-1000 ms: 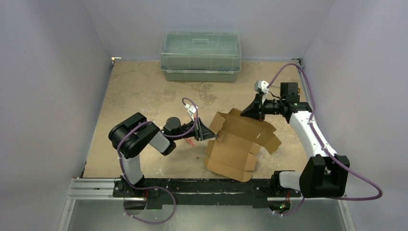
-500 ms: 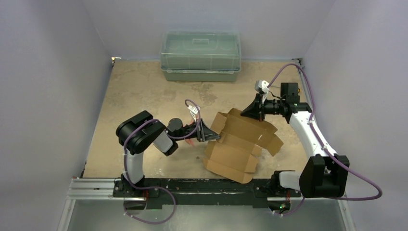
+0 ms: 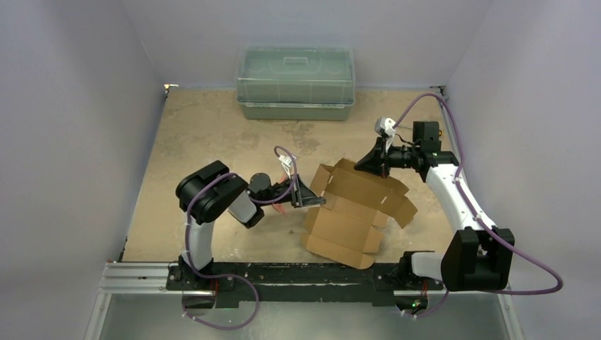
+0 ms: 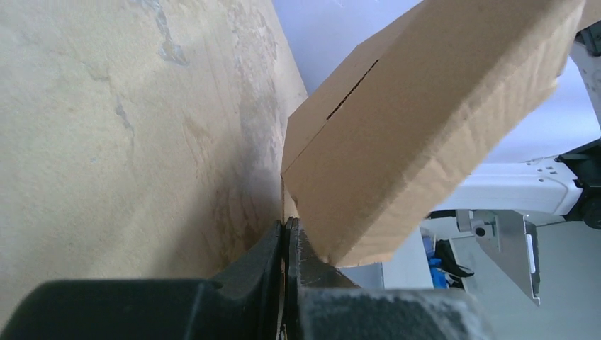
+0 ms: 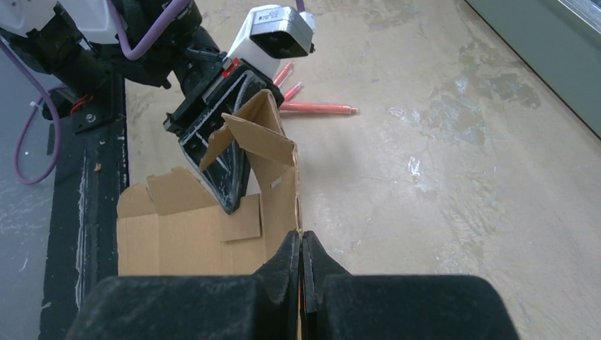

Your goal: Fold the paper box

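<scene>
Paper box point(image 3: 352, 216) sits slightly right of centre on the worktop point(image 3: 205, 134), in the near half, between the two arms. It is brown cardboard, only partly formed: several panels are raised and tilted, and loose flaps stick out to the right and toward the near edge. The left claw point(image 3: 322, 202) reaches in from the left and meets the box at its left side. In the left wrist view its fingers point(image 4: 269, 248) are pressed together with a thin cardboard edge running down into the pinch, so it is clenched on the paper box. A large panel leans up and away to the right just beyond the tips. The right claw point(image 3: 359, 168) comes in from the far right, at the top far edge of the box. The right wrist view shows its fingers shut flat on the upright edge of a panel, so it is grasping the paper box too. In that view a bent flap stands in front of the left claw's black fingers. Red pens point(image 5: 315, 108) lie on the worktop just left of the box, beside the left wrist. A green bin point(image 3: 295, 81) with a clear lid stands at the far wall, well apart from the box.
</scene>
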You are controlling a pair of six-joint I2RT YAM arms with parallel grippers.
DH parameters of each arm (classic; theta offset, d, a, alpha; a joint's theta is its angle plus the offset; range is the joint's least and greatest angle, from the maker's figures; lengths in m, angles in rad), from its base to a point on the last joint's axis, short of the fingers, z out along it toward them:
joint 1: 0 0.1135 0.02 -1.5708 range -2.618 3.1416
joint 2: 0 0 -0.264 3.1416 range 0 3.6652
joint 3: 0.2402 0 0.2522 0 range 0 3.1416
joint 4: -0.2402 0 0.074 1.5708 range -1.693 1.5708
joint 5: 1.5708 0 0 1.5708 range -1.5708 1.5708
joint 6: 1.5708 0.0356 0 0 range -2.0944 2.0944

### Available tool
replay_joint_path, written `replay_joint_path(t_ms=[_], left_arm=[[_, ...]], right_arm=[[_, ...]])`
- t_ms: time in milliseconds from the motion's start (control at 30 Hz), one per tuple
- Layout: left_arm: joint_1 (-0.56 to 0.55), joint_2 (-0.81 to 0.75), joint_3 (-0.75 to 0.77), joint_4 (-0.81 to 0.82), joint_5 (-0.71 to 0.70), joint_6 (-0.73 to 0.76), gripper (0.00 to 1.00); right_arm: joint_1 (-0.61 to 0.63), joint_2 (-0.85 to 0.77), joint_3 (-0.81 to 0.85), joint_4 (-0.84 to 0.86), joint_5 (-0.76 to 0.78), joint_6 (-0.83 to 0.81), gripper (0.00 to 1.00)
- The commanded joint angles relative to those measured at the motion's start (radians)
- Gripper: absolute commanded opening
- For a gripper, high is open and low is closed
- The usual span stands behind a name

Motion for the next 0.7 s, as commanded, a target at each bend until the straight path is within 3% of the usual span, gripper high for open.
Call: replay_joint_path(t_ms=[0, 167, 400, 500, 667], left_arm=[[0.051, -0.027, 0.009, 0.145, 0.017, -0.018, 0.08], [0.117, -0.171, -0.048, 0.012, -0.001, 0.055, 0.29], [0.16, -0.523, -0.063, -0.686, -0.203, 0.409, 0.52], [0.16, -0.642, -0.071, -0.805, -0.274, 0.492, 0.57], [0.144, -0.807, -0.085, -0.844, -0.303, 0.59, 0.6]], right_arm=[[0.001, -0.012, -0.007, 0.044, 0.036, 0.039, 0.0], [-0.006, -0.018, -0.013, 0.083, 0.074, 0.083, 0.0], [-0.013, -0.018, -0.017, 0.102, 0.088, 0.107, 0.0], [-0.013, -0.018, -0.026, 0.133, 0.093, 0.148, 0.0], [-0.013, -0.015, -0.034, 0.153, 0.085, 0.171, 0.0]])
